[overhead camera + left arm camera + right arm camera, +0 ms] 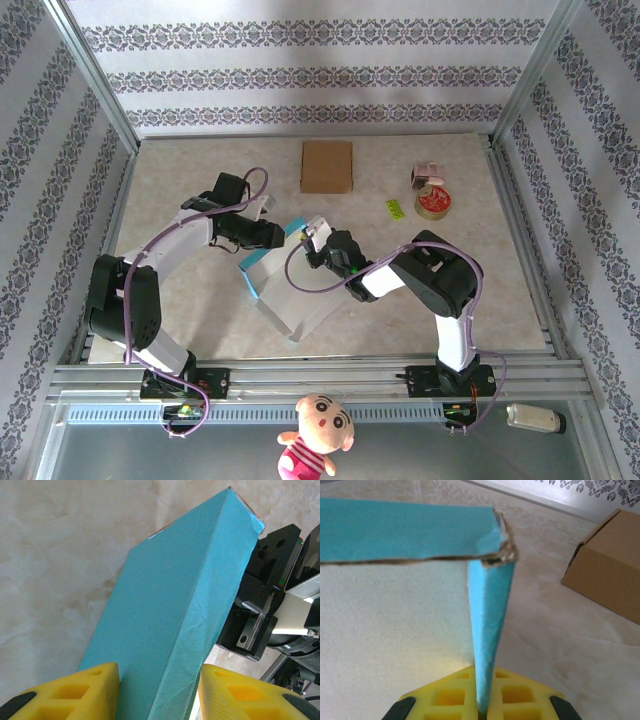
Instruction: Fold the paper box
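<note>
Paper box (pixel 285 290) sits half-formed at the centre of the bench (pixel 180 170). Right claw (pixel 482 676) is pinched tight on a blue flap, apparently to hold it upright for folding. Left claw (pixel 159 675) straddles the far wall, seemingly to brace it; whether it grips cannot be told.

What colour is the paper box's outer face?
The box is teal blue, clearest in the left wrist view.

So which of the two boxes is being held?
The blue paper box, half-folded mid-table: the right gripper is clamped on it. The brown box sits alone farther back.
</note>
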